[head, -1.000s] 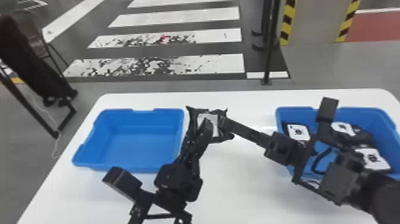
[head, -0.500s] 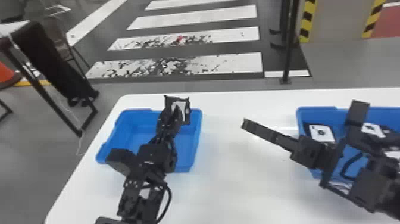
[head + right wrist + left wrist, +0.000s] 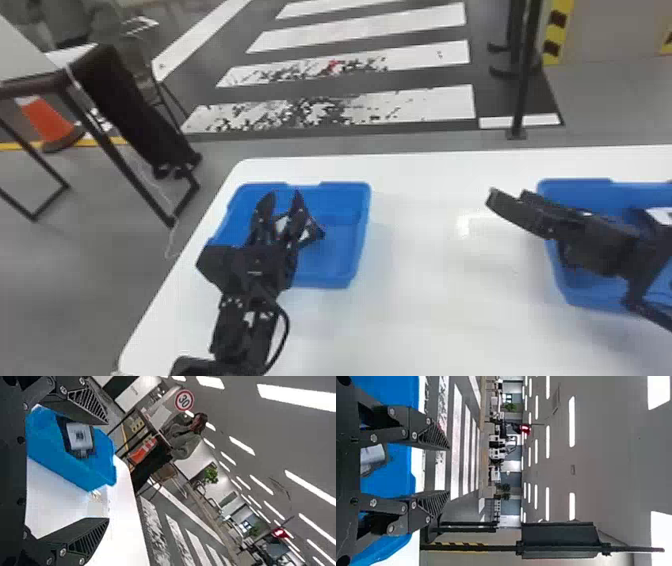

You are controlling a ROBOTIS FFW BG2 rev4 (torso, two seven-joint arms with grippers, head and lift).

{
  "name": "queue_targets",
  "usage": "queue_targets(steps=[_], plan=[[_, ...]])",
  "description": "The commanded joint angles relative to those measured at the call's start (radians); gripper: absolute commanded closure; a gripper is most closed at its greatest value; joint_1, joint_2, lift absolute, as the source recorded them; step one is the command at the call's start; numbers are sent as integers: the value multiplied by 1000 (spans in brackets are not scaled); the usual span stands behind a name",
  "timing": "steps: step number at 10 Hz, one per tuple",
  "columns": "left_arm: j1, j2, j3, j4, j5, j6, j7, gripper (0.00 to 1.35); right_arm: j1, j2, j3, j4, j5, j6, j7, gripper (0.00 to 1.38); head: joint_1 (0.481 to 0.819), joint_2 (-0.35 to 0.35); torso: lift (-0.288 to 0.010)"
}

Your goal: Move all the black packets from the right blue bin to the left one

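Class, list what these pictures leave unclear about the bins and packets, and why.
- Right bin's right end: head view, cut off by the edge.
- Its packet count: head view, right arm blocks.
- Packet in left bin, full outline: head view, left arm's jaws cover part.
- Label print: right wrist view, too small.

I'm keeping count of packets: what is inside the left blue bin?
One black packet shows inside the left blue bin; whatever the left gripper covers there cannot be seen.
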Motion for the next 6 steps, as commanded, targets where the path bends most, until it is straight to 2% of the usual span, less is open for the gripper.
queue_targets(steps=[1,3,4,5,6], plan=[[26,-1,-27,-2,51,-69,0,147,27,3,-68,-67,143,6,-28,167,695,287,-168],[58,-4,-69,-34,129,-128,-2,202,101,18,-168,-243,374,94,-146,167,695,206,-168],[68,-4,-81,-51,137,-143,-2,200,138,24,-182,-302,434,128,-230,168,695,178,-168],[80,-6,-82,-64,141,-153,-2,231,157,28,-184,-302,438,146,-295,179,695,128,-168],[92,-6,-86,-73,151,-158,-5,346,160,34,-184,-275,440,163,-325,196,695,92,-168]])
